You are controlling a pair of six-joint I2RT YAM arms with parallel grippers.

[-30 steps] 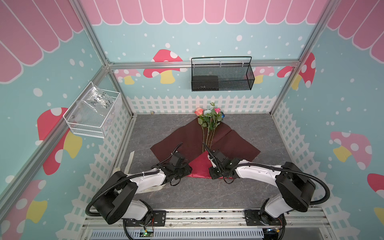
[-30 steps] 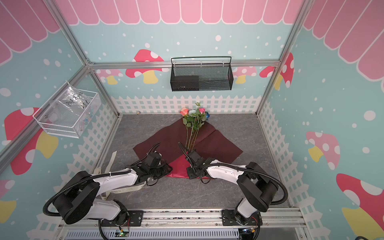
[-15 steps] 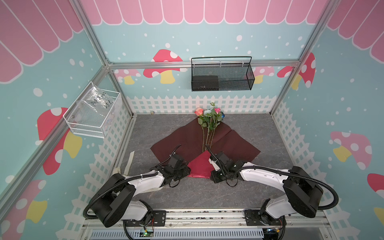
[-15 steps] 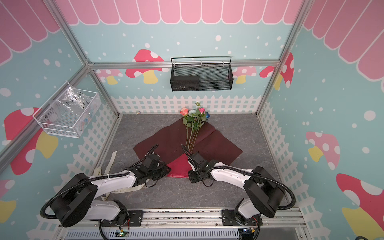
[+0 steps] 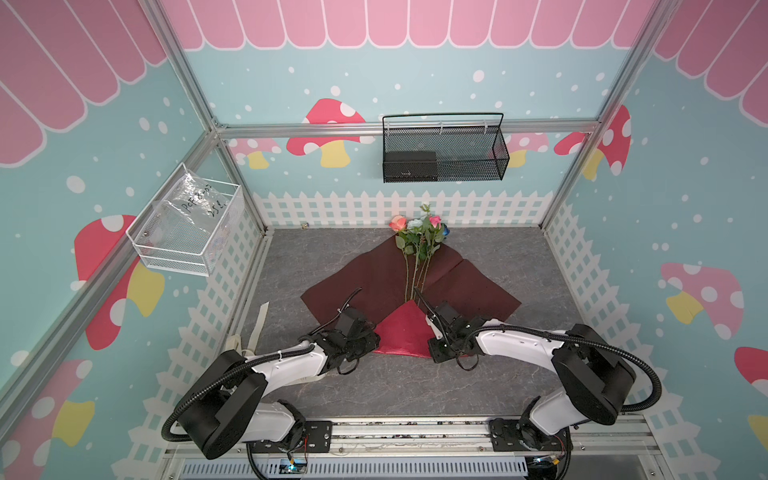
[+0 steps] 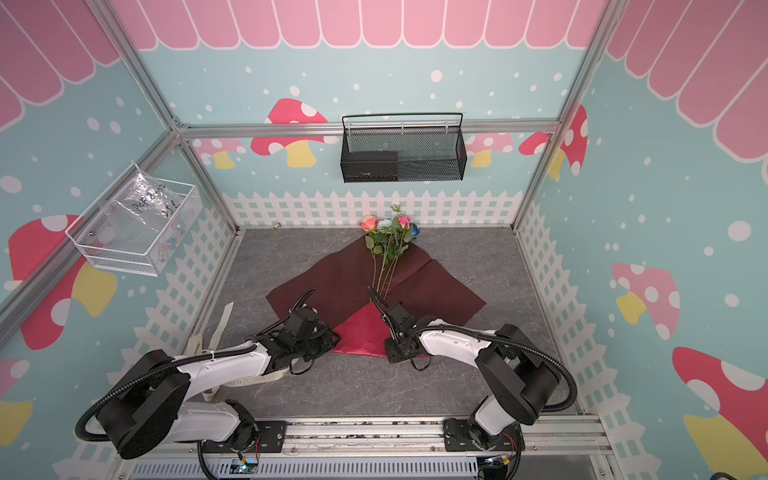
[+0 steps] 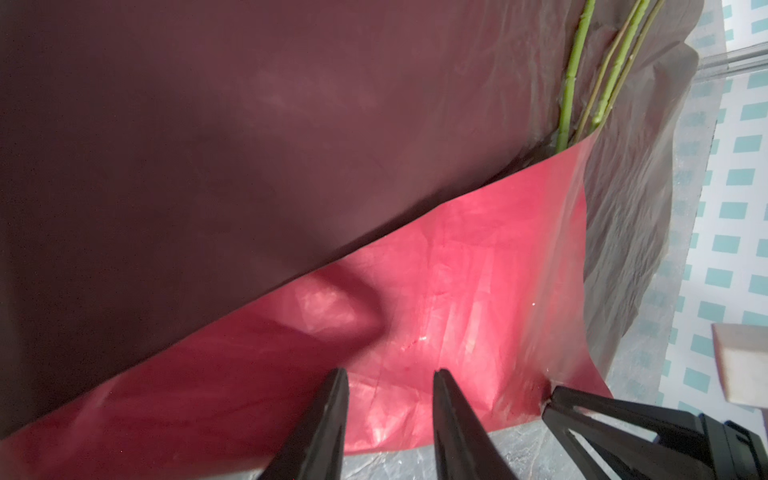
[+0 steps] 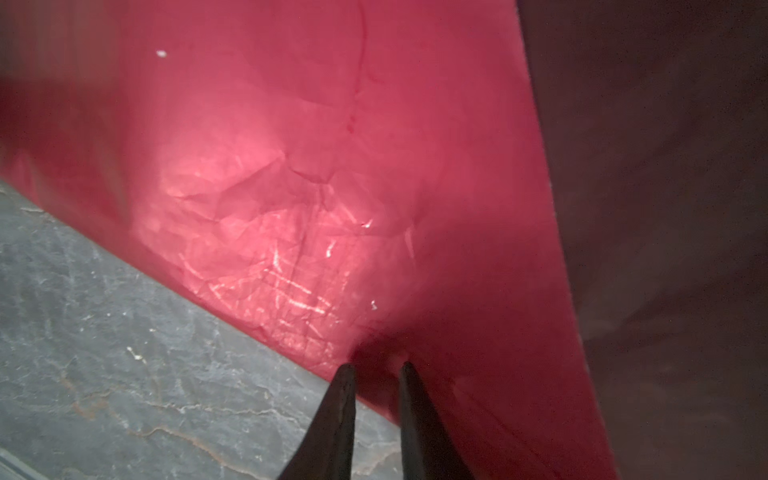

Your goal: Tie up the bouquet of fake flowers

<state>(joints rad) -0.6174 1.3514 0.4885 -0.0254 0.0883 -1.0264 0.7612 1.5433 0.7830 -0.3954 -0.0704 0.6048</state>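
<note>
The bouquet of fake flowers (image 5: 419, 232) (image 6: 388, 232) lies with its green stems (image 7: 569, 95) on dark maroon wrapping paper (image 5: 374, 278). The paper's near corner is folded up over the stem ends and shows as a shiny red flap (image 5: 401, 332) (image 6: 361, 332) (image 7: 457, 291) (image 8: 332, 166). My left gripper (image 5: 374, 336) (image 7: 390, 374) is open over the flap's left part at the fold edge. My right gripper (image 5: 430, 343) (image 8: 376, 365) sits at the flap's right end with a narrow gap between its fingers, straddling the fold edge, nothing clamped.
A cream lettered ribbon (image 5: 259, 320) (image 6: 224, 320) lies on the grey floor at the left and runs under my left arm. A black mesh basket (image 5: 442, 153) hangs on the back wall, a white wire basket (image 5: 187, 228) on the left wall. A white fence (image 5: 395, 208) rings the floor.
The red flap has settled flatter into a clean triangle. My right arm's elbow has swung outward to the right and back again, and its jaws have narrowed slightly. The left gripper has barely moved.
</note>
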